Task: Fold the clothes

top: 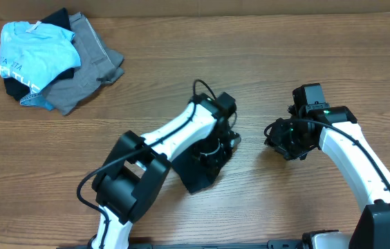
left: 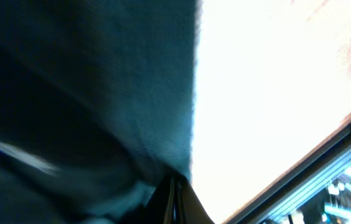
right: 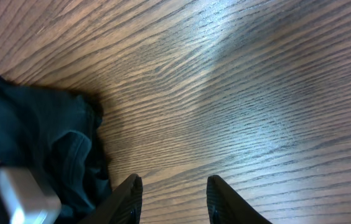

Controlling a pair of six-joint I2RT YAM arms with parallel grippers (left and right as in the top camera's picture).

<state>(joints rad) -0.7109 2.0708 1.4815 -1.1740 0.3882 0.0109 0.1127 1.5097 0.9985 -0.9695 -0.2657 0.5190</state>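
The tabletop [top: 181, 69] fills the overhead view, its near edge hidden behind the arm bases. The left arm [top: 174, 135] lies across the middle and covers much of the black shirt [top: 198, 173]. The shirt is bunched mid-tabletop, nearer the near edge, and its outline is hard to make out. In the far left corner a blue shirt [top: 36, 52] lies on a grey garment [top: 91, 66]; a dark piece beneath them is mostly hidden.

The left tool [left: 177, 196] has its fingers together, clamped on the black shirt's edge. Its own view is blurred, with dark cloth on the left and glare on the right. The right tool [right: 175, 182] stands with fingers apart over bare wood, nothing between them, the black shirt off to its left.

Bare wood lies open between the two tools and along the far edge right of the pile.
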